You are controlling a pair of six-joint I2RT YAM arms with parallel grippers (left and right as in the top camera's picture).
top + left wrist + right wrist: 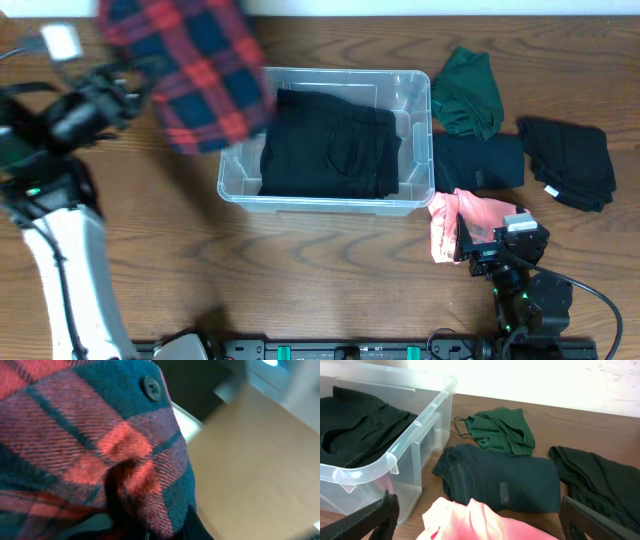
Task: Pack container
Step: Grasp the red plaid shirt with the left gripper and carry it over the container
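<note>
Left tool (135, 75) pinching plaid shirt (195, 70) above container (325, 205) far-left corner. Risk: shirt drapes over rim if released here. Right tool (480, 522) spread over pink cloth (455, 215).

We see the plaid shirt (185, 70) blurred in the overhead view, cut off by the top edge and hiding the container's (320, 203) far left corner. From the left wrist it fills most of the frame, the room (260, 470) behind it out of focus. The pink cloth (470, 521) runs off the right wrist view's bottom edge.
</note>
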